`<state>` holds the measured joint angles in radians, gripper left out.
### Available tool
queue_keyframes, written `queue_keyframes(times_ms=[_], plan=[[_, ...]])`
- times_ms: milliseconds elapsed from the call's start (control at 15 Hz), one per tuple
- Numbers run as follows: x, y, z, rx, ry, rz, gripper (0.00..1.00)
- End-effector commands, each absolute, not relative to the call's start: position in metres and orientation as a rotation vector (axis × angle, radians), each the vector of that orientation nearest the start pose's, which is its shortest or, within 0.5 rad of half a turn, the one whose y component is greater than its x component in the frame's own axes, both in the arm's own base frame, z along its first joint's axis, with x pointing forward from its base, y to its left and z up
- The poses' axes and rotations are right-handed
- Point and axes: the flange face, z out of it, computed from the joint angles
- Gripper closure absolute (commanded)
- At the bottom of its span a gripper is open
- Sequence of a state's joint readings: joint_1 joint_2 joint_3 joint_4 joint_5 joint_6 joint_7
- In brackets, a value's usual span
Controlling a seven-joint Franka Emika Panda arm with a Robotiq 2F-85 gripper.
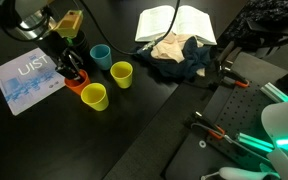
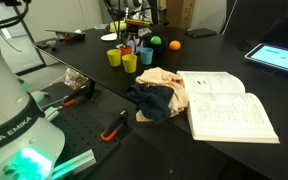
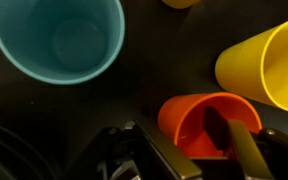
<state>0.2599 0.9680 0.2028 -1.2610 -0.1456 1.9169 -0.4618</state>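
Note:
My gripper (image 3: pixel 199 150) is at the orange cup (image 3: pixel 184 120). One finger is inside the cup and the other is outside its near wall, closing on the rim. The cup stands upright. In an exterior view the gripper (image 1: pixel 72 68) stands over the orange cup (image 1: pixel 77 84) on the black table. A light blue cup (image 3: pixel 59 40) stands upright beside it and also shows in an exterior view (image 1: pixel 101 55). A yellow cup (image 3: pixel 264 65) is close on the other side. Two yellow cups (image 1: pixel 94 96) (image 1: pixel 121 73) flank the orange one.
An open book (image 1: pixel 174 22) and a pile of beige and dark cloth (image 1: pixel 179 55) lie further along the table. A blue and white card (image 1: pixel 26 80) lies near the cups. An orange ball (image 2: pixel 174 45) and a tablet (image 2: pixel 279 58) are at the back.

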Motion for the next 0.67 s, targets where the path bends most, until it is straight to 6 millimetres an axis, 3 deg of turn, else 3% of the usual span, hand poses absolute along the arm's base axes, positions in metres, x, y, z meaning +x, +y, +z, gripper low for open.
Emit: queue_keyframes(times_ms=[0,267,600], plan=[[0.663,0.28,0.158,-2.752,-1.375,0.426,0.72],[0.663,0.28,0.16,-2.753,-1.376,0.424,1.0],[0.665,0.277,0.172,-2.758,-1.362,0.427,0.99]])
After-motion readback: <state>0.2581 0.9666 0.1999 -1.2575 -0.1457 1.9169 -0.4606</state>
